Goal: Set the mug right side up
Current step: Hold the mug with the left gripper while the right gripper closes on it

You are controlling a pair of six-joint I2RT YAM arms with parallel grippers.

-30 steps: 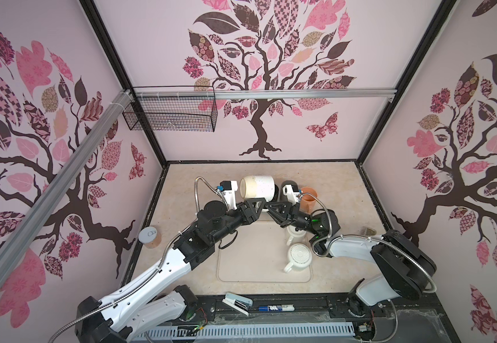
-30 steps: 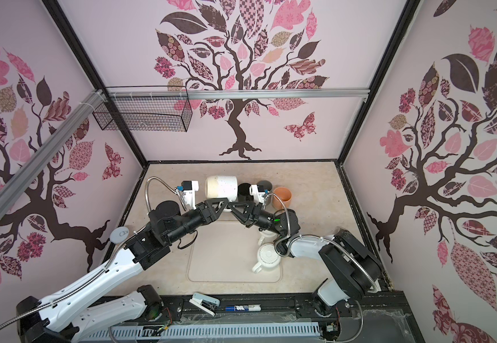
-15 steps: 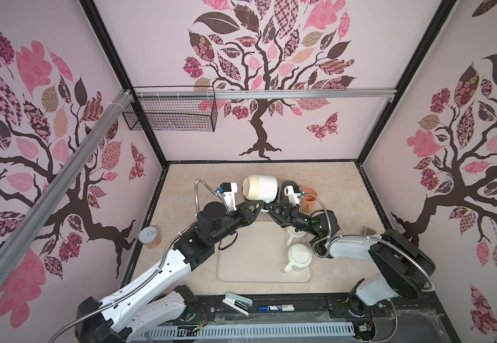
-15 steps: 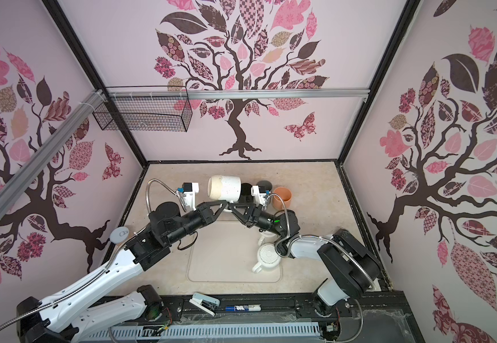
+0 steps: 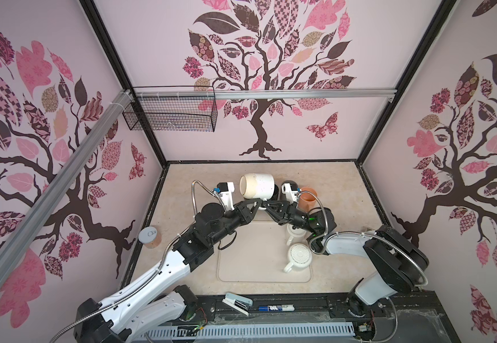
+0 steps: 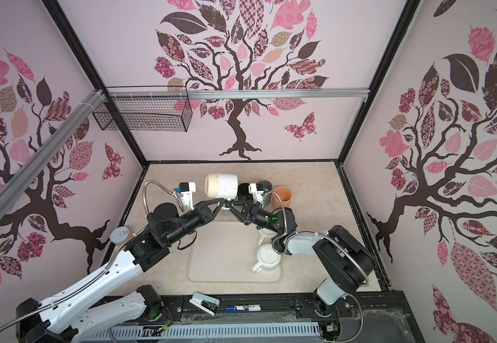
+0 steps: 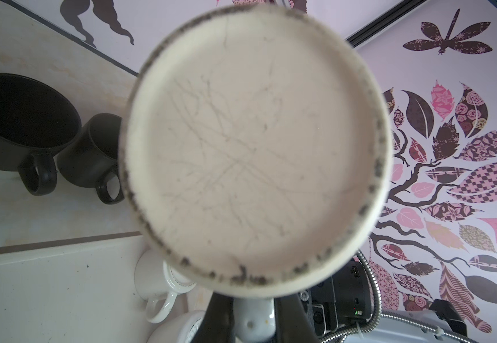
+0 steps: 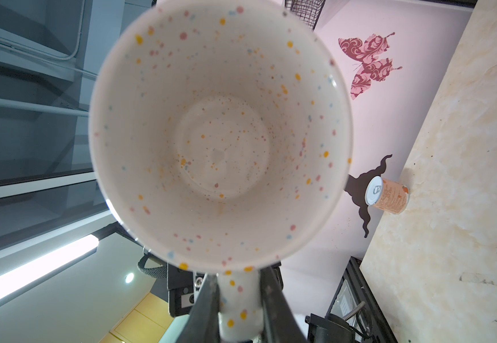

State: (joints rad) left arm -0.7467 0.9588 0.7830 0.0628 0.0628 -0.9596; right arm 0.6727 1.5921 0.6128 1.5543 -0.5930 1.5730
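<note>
Now, mug: off the surface, held in the air beyond the 12 o'clock edge of the mat in both top views, with the orange cup at its 3 o'clock.
Attitude: lying on its side (neither mouth-down nor upright). The base faces the left wrist camera and the open mouth faces the right wrist camera.
Handle: at the mug's 6 o'clock in both top views, sitting between both pairs of fingers.
Left end effector: closed on the handle.
Right end effector: clamped on the same handle from the opposite side, its tips almost meeting the left ones.
Done: the lift and, by my judgement, about half the turn.
Left: the rest of the rotation until the mouth points up, then setting the mug down on its base and releasing it (one grip probably has to let go first).
</note>
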